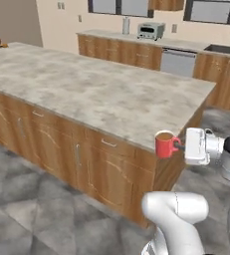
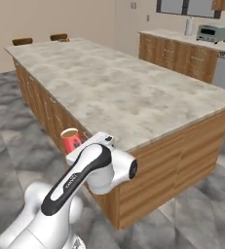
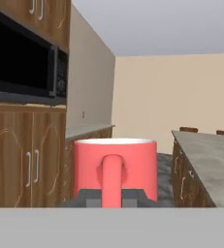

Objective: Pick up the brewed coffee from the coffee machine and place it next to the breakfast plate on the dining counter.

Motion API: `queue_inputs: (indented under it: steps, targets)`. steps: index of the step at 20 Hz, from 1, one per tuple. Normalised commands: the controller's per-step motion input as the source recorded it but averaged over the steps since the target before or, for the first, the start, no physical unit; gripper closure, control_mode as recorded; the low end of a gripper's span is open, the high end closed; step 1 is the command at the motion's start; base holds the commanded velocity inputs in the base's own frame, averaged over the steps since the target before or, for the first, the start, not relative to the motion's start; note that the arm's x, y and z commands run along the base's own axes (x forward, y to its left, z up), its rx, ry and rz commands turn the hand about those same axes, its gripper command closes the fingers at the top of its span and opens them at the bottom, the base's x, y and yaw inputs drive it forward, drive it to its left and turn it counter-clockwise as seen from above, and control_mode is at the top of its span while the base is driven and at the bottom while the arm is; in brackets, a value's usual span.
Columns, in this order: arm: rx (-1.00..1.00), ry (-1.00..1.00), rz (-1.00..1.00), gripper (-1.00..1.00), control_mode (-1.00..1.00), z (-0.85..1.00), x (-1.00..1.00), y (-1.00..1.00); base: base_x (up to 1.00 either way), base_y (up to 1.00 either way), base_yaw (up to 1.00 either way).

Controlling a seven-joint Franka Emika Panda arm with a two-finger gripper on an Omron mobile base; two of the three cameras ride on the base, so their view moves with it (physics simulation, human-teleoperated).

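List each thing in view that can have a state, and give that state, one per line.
Gripper: shut on the mug's handle.
Mug: held upright in the air beside the island counter's corner, brown coffee inside.
Island counter: mug not yet set on it.
Microwave: door closed.
Toaster oven: sitting on the back counter, door closed.
Cabinet doors under the island: closed.

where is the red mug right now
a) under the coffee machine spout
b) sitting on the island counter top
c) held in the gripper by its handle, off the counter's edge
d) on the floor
c, the red mug hangs in the air beside the island counter, with the gripper shut on its handle.
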Motion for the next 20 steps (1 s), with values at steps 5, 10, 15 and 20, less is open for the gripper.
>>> queue_inputs:
  steps: [5, 10, 15, 20]
  targets:
    - [0.00, 0.00, 0.00, 1.00, 1.00, 0.00, 0.00, 0.00, 0.55, 1.00, 0.23]
    - [0.00, 0.00, 0.00, 1.00, 1.00, 0.00, 0.00, 0.00, 0.70, 1.00, 0.18]
    - [0.00, 0.00, 0.00, 1.00, 1.00, 0.00, 0.00, 0.00, 0.72, 1.00, 0.26]
    - [0.00, 0.00, 0.00, 1.00, 1.00, 0.00, 0.00, 0.00, 0.72, 1.00, 0.32]
